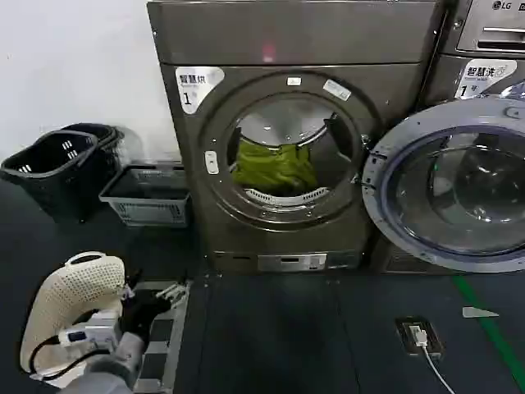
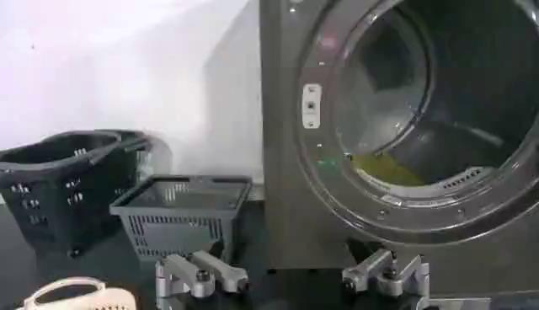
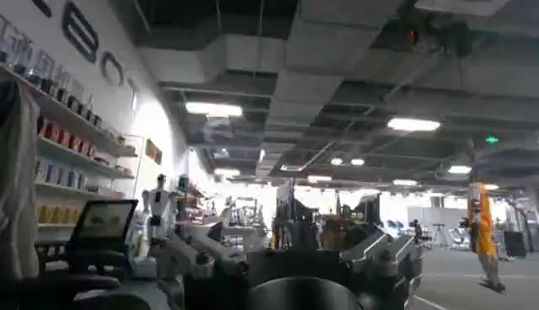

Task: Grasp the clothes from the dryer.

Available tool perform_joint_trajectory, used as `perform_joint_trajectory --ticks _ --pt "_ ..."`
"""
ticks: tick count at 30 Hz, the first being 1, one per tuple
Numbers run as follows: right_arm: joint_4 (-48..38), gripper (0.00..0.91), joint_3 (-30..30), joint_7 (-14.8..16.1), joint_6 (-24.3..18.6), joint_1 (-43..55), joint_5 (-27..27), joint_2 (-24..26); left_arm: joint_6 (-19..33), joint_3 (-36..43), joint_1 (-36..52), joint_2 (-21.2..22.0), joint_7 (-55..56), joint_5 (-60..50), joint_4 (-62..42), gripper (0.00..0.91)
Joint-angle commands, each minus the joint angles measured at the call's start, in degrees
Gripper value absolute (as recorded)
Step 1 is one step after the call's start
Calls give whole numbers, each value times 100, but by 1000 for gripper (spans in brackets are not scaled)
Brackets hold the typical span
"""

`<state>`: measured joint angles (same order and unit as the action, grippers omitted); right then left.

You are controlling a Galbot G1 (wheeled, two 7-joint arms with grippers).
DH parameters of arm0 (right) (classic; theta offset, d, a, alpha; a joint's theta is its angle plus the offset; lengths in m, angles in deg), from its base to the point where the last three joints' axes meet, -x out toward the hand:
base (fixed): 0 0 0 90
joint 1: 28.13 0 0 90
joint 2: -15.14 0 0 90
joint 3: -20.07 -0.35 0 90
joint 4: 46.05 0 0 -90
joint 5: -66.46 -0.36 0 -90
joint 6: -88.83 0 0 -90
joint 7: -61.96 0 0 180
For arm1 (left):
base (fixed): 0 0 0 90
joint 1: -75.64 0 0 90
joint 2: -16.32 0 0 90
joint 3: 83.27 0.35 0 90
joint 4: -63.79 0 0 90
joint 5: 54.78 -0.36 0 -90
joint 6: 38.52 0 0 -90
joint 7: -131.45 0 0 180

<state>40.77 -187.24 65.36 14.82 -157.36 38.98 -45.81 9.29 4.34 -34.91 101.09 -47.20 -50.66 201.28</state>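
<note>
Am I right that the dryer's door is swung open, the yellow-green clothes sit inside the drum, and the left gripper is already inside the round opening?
Not quite. The head view shows the left gripper low near the floor, well short of the dryer. The rest holds: the door is swung open and the clothes sit inside the drum.
</note>
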Motion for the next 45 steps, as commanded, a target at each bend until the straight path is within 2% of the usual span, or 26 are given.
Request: perform_joint_trajectory --ticks 1,9,45 --pt "-151 907 156 -192 -661 -2 -281 3 -281 1 -34 -6 -6 -57 12 907" --pt "-148 907 161 -232 -501 17 -280 -4 -281 12 -33 -10 -5 -145 1 907" --pt "-218 907 174 -257 -481 55 -352 29 -281 -8 -70 -4 -9 -130 22 907"
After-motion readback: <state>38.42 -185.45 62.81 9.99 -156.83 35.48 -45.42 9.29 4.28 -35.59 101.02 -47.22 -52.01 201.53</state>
